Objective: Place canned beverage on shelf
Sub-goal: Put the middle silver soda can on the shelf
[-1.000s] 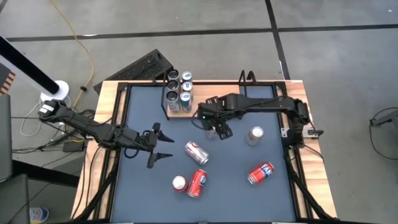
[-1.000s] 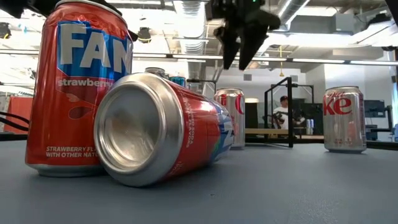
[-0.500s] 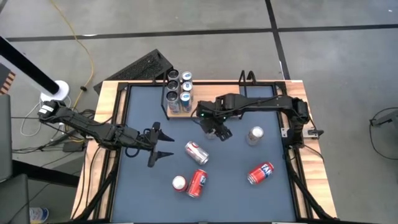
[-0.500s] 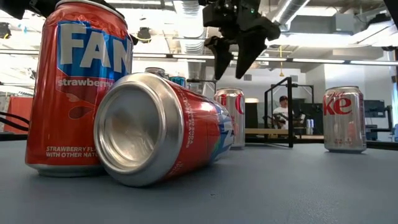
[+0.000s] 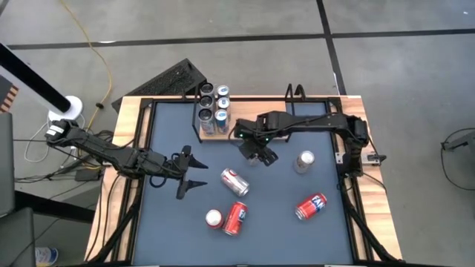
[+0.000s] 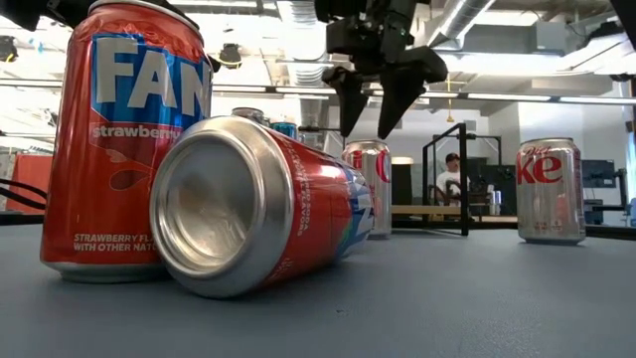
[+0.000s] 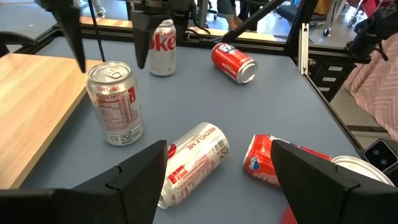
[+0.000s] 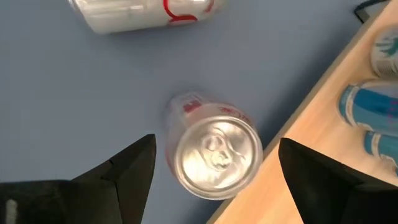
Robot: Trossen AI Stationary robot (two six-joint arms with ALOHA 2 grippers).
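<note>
An upright silver Diet Coke can (image 8: 214,155) stands on the dark mat right beside the shelf's wood board (image 8: 323,155). Several blue-topped cans (image 5: 213,106) stand on the shelf (image 5: 211,127). My right gripper (image 6: 366,111) hangs open above the upright can (image 7: 115,102), pointing down, one finger over each side of it, clear of its top. My left gripper (image 5: 190,172) waits open at the mat's left, pointing toward the right edge, nothing between its fingers.
A silver-and-red can (image 5: 234,182) lies on its side mid-mat. Near the front edge are an upright red can (image 5: 214,218) and a lying red one (image 5: 236,217). A Fanta can (image 5: 311,206) lies at the right, and a Diet Coke can (image 5: 303,160) stands behind it.
My right gripper has come down toward the upright can beside the shelf, shifting a little toward the table's left, and its wrist has rolled, so its two fingers now stand on either side of the can. The left arm has kept still.
</note>
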